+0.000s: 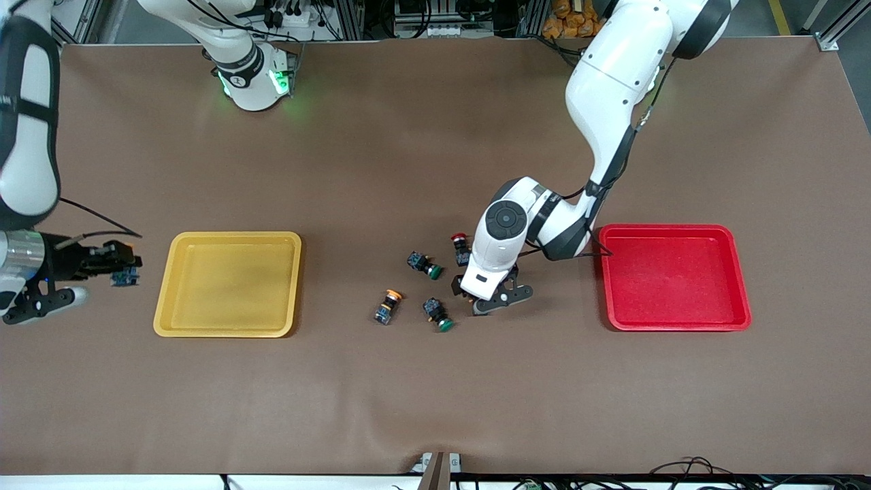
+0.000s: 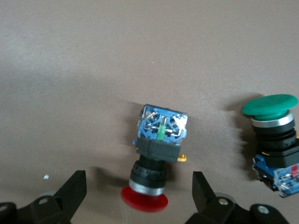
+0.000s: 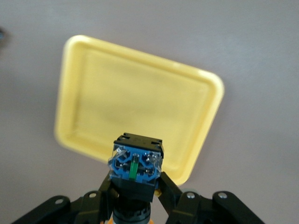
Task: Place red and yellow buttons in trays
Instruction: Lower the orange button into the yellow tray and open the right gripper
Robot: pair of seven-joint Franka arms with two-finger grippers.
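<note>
My left gripper (image 1: 491, 301) is low over the table among the loose buttons, open. In the left wrist view a red-capped button (image 2: 158, 148) lies on its side between the open fingers (image 2: 74, 193) of that gripper (image 2: 139, 193); it shows beside my hand in the front view. A yellow-orange button (image 1: 388, 306) lies on the table. My right gripper (image 1: 121, 267) is shut on a button (image 3: 135, 165) with an orange cap and a blue base, over bare table beside the yellow tray (image 1: 228, 282). That tray (image 3: 140, 102) and the red tray (image 1: 674, 275) hold nothing.
Two green-capped buttons (image 1: 426, 265) (image 1: 438, 314) lie close to the left gripper; one shows in the left wrist view (image 2: 274, 135). The brown table mat (image 1: 435, 395) runs wide toward the front camera.
</note>
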